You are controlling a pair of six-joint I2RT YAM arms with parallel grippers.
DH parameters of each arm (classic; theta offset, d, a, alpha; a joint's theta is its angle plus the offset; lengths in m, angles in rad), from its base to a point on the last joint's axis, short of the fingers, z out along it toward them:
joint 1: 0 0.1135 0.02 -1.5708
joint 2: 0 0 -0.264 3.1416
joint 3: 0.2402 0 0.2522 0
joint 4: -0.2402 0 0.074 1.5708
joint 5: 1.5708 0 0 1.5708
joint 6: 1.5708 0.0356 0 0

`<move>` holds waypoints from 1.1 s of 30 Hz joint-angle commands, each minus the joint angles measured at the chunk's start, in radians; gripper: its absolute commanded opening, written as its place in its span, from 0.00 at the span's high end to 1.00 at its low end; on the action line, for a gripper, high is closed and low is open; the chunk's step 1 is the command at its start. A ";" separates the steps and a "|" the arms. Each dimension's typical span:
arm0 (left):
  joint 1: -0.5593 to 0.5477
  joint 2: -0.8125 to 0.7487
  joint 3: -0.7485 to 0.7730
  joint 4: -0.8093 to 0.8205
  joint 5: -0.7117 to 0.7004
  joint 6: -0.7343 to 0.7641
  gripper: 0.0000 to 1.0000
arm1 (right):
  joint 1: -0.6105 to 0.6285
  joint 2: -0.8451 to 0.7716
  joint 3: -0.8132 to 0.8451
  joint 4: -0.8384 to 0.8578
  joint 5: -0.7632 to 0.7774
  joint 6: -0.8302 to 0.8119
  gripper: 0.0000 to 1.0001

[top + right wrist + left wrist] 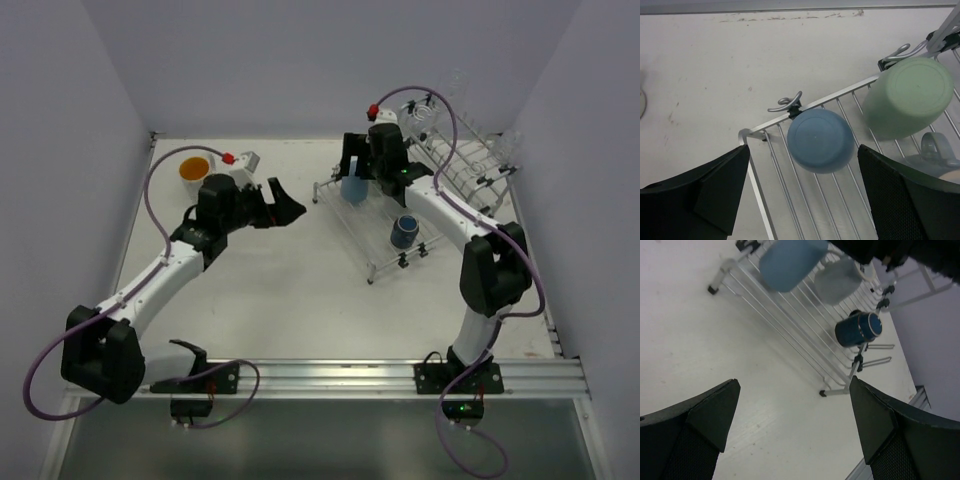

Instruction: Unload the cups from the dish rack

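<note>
On the flat section of the dish rack (380, 252), a light blue cup (820, 140) is sitting bottom up at a corner. A pale green cup (907, 95) is sitting just beside it, also inverted, and a dark blue cup (857, 329) is standing on its end nearer the front edge. A white cup with orange inside (195, 168) is standing upright on the table (300, 300), well apart at far left. Your right gripper (804, 150) is hovering over the light blue cup, fingers spread on either side and not touching it. Your left gripper (795, 390) is hanging over the table with its jaws wide apart, holding nothing.
</note>
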 commanded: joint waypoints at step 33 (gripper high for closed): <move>-0.105 0.012 -0.225 0.578 0.111 -0.231 0.14 | 0.006 -0.219 -0.154 0.123 0.043 0.019 0.70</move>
